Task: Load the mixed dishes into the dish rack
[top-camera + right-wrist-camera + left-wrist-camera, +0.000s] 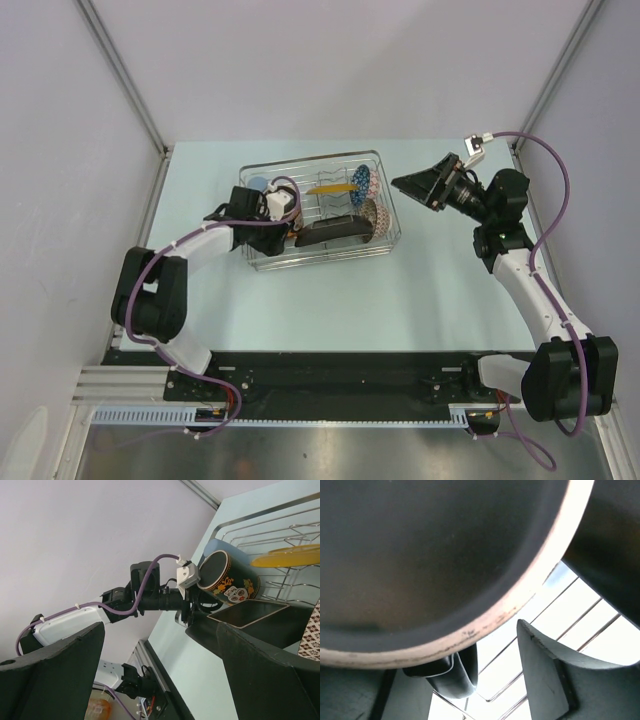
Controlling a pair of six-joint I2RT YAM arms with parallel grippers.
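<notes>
Between the spread dark fingers of the right pincer [161, 630], the left pincer [190, 612] is open around the handle of the dark cream-rimmed mug [227, 580] tipped sideways at one end of the dish rack [260, 520], near the yellow plate [287, 556] and square black plate [250, 615].

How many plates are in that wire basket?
At least 4: the yellow plate on edge mid-rack, the black square plate along the dish rack's near side, patterned plates at the right end. Others may be hidden.
</notes>
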